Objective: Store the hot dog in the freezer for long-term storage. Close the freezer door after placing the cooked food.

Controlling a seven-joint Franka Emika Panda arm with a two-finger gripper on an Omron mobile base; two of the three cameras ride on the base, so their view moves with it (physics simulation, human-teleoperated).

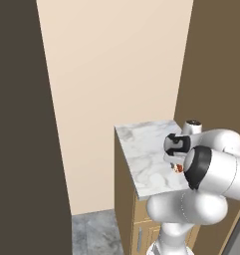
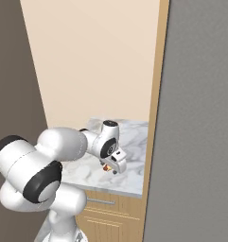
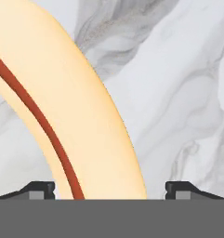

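Note:
The hot dog (image 3: pixel 85 116), a tan bun with a red-orange sausage along it, lies on the marble counter top (image 1: pixel 141 149). My gripper (image 3: pixel 109 188) is lowered right over it, open, with one dark fingertip (image 3: pixel 39 188) on each side of the bun and a small gap at the right. From the base cameras the hot dog is a tiny red-tan spot (image 1: pixel 179 169) (image 2: pixel 106 167) under the gripper (image 2: pixel 110 168). The freezer's inside is out of view. A tall grey panel (image 2: pixel 196 142) stands at the right; I cannot tell whether it is the freezer door.
The marble top sits on a brown wooden cabinet (image 1: pixel 124 199) with drawers (image 2: pixel 103 203). A cream wall (image 1: pixel 116 64) rises behind it and a dark tall panel (image 1: pixel 22 124) stands at the left. Grey floor (image 1: pixel 94 231) lies beside the cabinet.

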